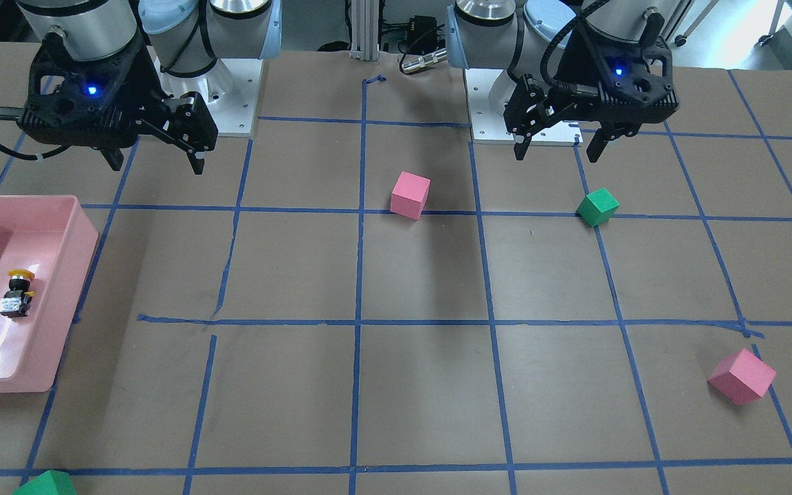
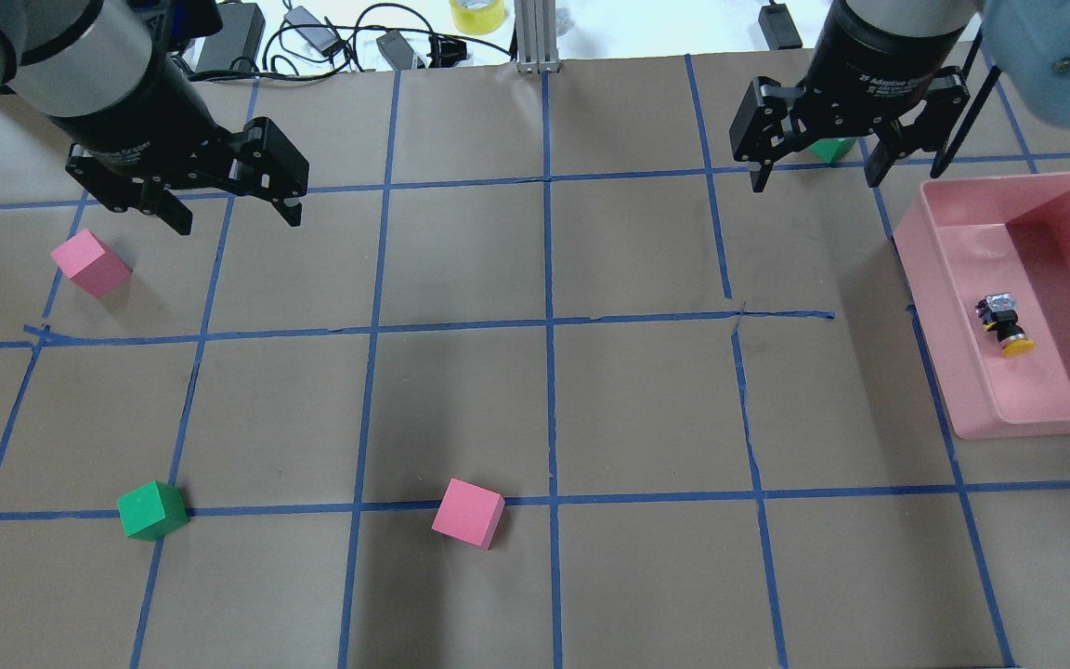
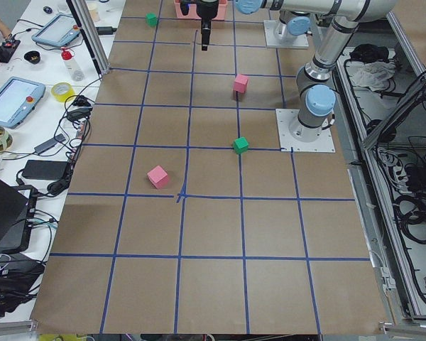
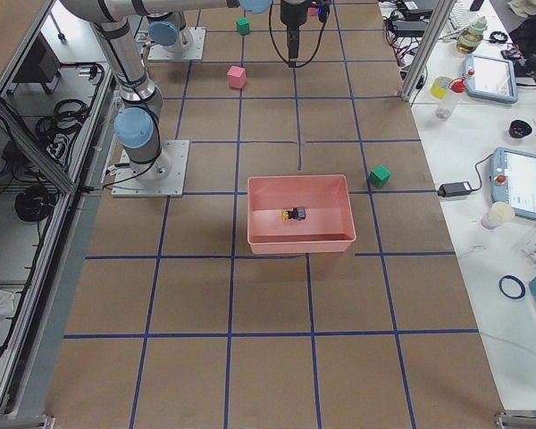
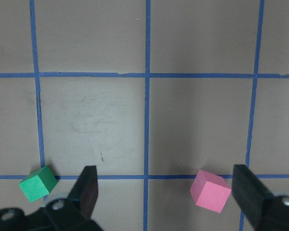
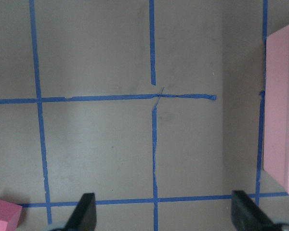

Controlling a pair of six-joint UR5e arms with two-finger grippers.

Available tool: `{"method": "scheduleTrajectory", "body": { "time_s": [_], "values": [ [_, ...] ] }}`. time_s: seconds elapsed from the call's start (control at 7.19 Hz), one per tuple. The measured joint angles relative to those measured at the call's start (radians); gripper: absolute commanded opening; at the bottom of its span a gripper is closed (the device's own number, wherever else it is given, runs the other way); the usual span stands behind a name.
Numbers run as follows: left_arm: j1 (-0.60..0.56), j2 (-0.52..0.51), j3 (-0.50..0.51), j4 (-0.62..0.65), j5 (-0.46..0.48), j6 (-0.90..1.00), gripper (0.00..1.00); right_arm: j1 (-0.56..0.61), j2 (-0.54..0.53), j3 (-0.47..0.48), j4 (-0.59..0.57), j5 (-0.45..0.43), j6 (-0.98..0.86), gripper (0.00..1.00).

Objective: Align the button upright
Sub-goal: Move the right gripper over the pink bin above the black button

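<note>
The button point(image 2: 1004, 325) lies on its side on the floor of the pink bin point(image 2: 939, 307). Its yellow cap, black neck and grey base show. It also shows in the front view point(image 1: 16, 292) and the right side view point(image 4: 295, 214). My right gripper point(image 2: 815, 183) is open and empty, raised above the table beside the bin's far corner, apart from it point(image 1: 157, 166). My left gripper point(image 2: 238, 221) is open and empty, raised over the table's other end point(image 1: 556, 155). Both wrist views show spread fingers with nothing between them.
A pink cube point(image 2: 89, 264) lies near the left gripper. A green cube point(image 2: 152, 509) and a second pink cube point(image 2: 468, 513) lie nearer the robot. Another green cube point(image 2: 832, 149) sits behind the right gripper. Blue tape lines cross the brown table.
</note>
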Motion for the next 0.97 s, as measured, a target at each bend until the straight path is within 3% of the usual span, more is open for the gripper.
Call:
{"method": "scheduleTrajectory", "body": {
  "time_s": [0.28, 0.56, 0.97],
  "values": [
    [0.001, 0.0, 0.001, 0.0, 0.001, 0.0, 1.0, -0.034, 0.002, 0.005, -0.002, -0.007, -0.003, 1.0],
    [0.0, 0.0, 0.001, 0.0, 0.0, 0.0, 1.0, -0.143, 0.005, 0.007, -0.001, -0.005, -0.028, 1.0],
    [-0.001, 0.0, 0.001, 0.0, 0.0, 0.001, 1.0, -0.325, 0.023, 0.016, -0.042, -0.008, -0.247, 1.0]
  ]
}}
